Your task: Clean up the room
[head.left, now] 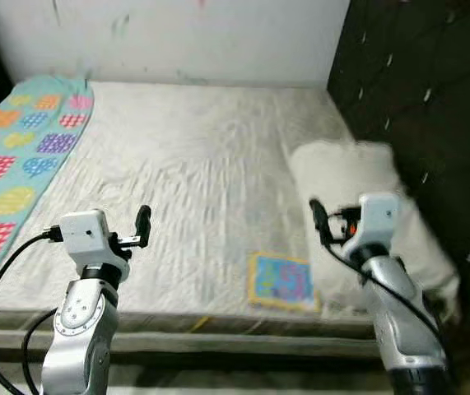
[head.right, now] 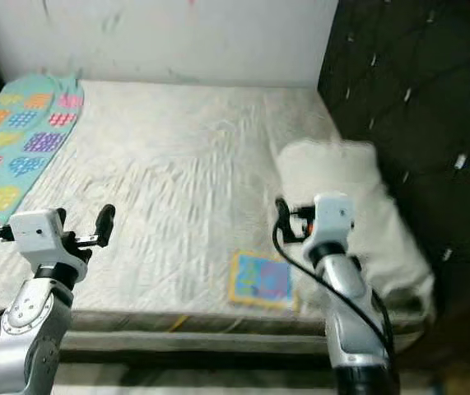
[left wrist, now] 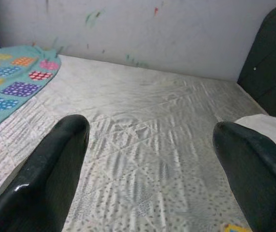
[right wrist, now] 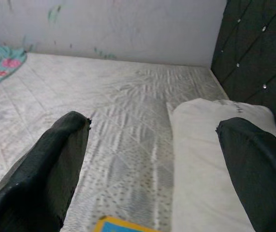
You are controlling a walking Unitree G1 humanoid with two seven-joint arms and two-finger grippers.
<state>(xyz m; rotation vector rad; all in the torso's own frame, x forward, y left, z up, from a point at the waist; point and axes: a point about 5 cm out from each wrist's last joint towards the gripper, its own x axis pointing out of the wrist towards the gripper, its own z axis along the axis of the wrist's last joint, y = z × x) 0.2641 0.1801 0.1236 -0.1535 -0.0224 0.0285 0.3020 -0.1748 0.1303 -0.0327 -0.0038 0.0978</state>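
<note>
A quilted white mattress point(head.left: 193, 164) spreads out before me. A small colourful picture book point(head.left: 281, 281) lies flat near its front edge, right of the middle. A teal blanket point(head.left: 16, 160) with coloured patches covers the left side. A white pillow point(head.left: 342, 169) rests at the right by the headboard. My left gripper point(head.left: 142, 220) hovers open over the front left of the mattress with nothing in it. My right gripper point(head.left: 318, 218) hangs open beside the pillow's near end, just above and right of the book. In the right wrist view the pillow point(right wrist: 215, 145) and a corner of the book point(right wrist: 123, 226) lie ahead.
A dark tufted headboard point(head.left: 424, 82) rises along the right side. A marked white wall point(head.left: 177, 37) closes off the far end of the bed. The mattress's front edge runs just below both arms.
</note>
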